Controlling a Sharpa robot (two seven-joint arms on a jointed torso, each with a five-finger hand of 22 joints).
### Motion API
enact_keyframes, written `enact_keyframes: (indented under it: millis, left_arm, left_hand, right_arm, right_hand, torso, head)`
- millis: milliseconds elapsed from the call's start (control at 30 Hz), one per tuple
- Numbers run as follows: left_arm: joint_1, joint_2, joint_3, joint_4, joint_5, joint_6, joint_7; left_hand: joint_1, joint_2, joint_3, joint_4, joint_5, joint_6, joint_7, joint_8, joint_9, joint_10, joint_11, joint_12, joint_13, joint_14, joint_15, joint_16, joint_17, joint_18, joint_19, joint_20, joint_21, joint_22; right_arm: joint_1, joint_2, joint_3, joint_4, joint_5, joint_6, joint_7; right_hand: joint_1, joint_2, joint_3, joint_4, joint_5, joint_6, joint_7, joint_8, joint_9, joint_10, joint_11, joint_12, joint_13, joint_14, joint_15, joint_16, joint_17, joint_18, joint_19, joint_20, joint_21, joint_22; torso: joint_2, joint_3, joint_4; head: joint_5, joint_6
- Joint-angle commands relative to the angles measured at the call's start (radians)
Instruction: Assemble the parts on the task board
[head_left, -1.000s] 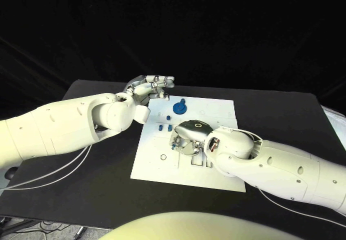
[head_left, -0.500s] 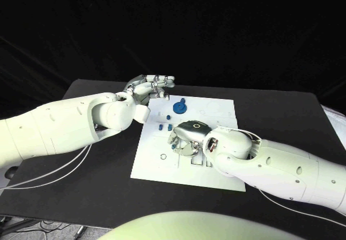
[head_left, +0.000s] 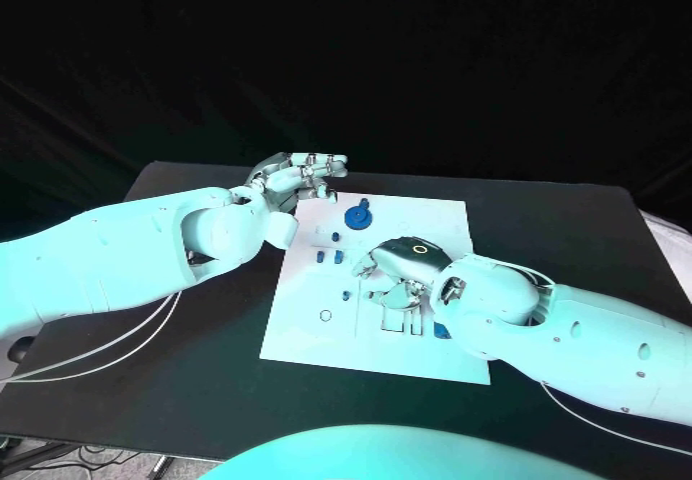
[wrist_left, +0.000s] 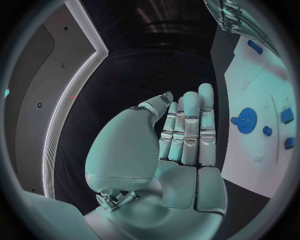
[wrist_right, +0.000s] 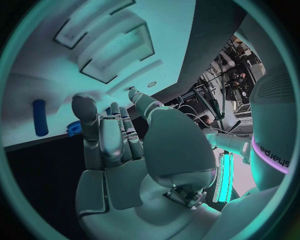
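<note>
Right now the right hand (head_left: 392, 270) hovers low over the middle of the white task board (head_left: 440, 215) on the black table (head_left: 577, 215), fingers curled toward the thumb, grasping nothing. Its left hand (head_left: 299, 172) sits at the board's far corner, fingers together, empty. Blue parts, a gear (head_left: 359, 213) among them, lie on the board.

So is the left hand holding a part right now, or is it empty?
Empty. The left wrist view shows the left hand with fingers straight and side by side, nothing between them, beside the white board.
</note>
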Motion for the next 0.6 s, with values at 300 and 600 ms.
enact_keyframes:
  millis: [300, 600]
  left_arm:
    - [0.0, -0.005, 0.0, 0.004, -0.011, 0.023, 0.002]
    - [0.0, -0.004, 0.0, 0.004, -0.013, 0.027, 0.002]
  left_hand:
    - [0.002, 0.01, -0.003, -0.006, 0.003, -0.005, 0.001, 0.002, -0.001, -0.006, -0.001, 0.006, 0.001, -0.007, -0.002, -0.004, -0.002, 0.011, 0.006, 0.001, -0.007, -0.002]
    - [0.002, 0.01, -0.003, -0.006, 0.003, -0.005, 0.001, 0.002, -0.001, -0.006, -0.001, 0.006, 0.001, -0.007, -0.002, -0.004, -0.002, 0.011, 0.006, 0.001, -0.007, -0.002]
  right_arm:
    - [0.075, -0.168, 0.022, 0.063, 0.018, -0.006, -0.014]
    - [0.091, -0.187, 0.023, 0.031, -0.009, 0.054, -0.024]
  right_hand:
    - [0.001, -0.015, -0.036, -0.002, -0.009, 0.009, -0.041, -0.007, -0.002, 0.002, -0.022, 0.044, -0.008, 0.021, -0.014, 0.01, 0.007, 0.009, 0.015, -0.01, 0.009, 0.012]
    - [0.01, -0.012, -0.052, -0.004, -0.01, 0.009, -0.046, -0.007, -0.002, -0.025, -0.026, 0.042, -0.01, 0.023, -0.021, 0.008, 0.003, 0.008, 0.017, -0.016, 0.006, 0.01]
  torso:
    - [-0.001, -0.0005, -0.0092]
    - [-0.001, 0.0, -0.0076]
  head:
    - [-0.014, 0.017]
    - [-0.015, 0.02]
